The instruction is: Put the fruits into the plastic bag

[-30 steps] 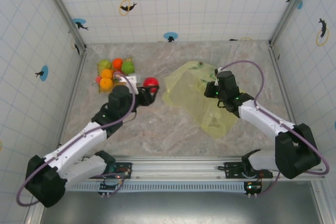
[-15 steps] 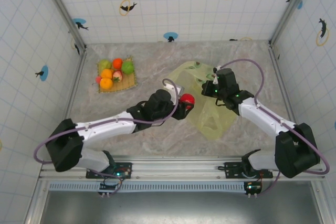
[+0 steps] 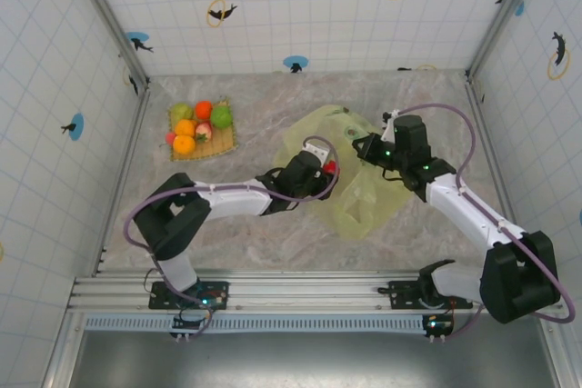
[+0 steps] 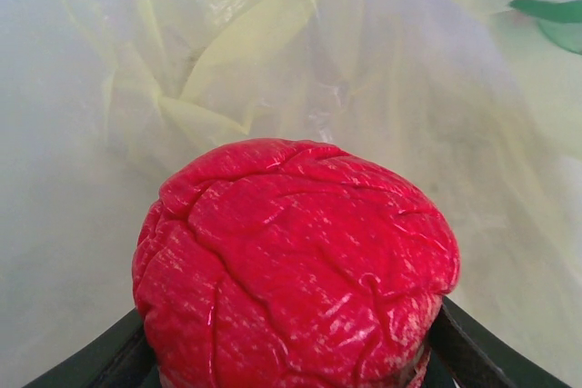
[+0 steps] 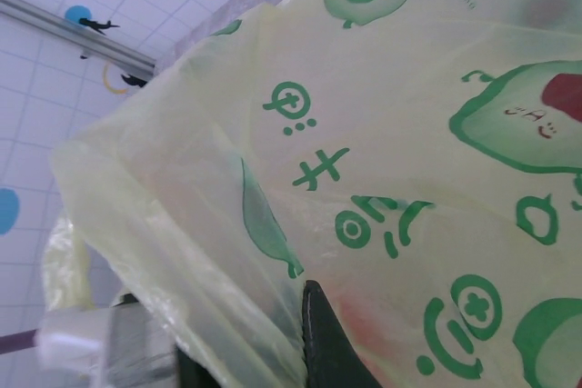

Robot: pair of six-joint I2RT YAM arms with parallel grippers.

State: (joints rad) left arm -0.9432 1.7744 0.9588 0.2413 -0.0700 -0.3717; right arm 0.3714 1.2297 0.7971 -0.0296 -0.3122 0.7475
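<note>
Holding a red fruit at the bag's mouth

Clamped around a red fruit (image 4: pixel 296 261), the left gripper (image 3: pixel 328 170) has its dark fingers (image 4: pixel 468 352) spread just wide enough to press both sides of the fruit, which fills the gap between them. Fruit and fingertips sit at the left-hand opening of the plastic bag (image 3: pixel 368 206), with thin yellow-green film all round in the left wrist view. Just beyond, at the bag's far right edge, the right gripper (image 3: pixel 366 146) is closed on a fold of the plastic, holding that edge raised off the table (image 3: pixel 273 233). Well to the bag's far left, the other fruits (image 3: pixel 186 126) lie bunched on a woven mat (image 3: pixel 227 143).
</note>
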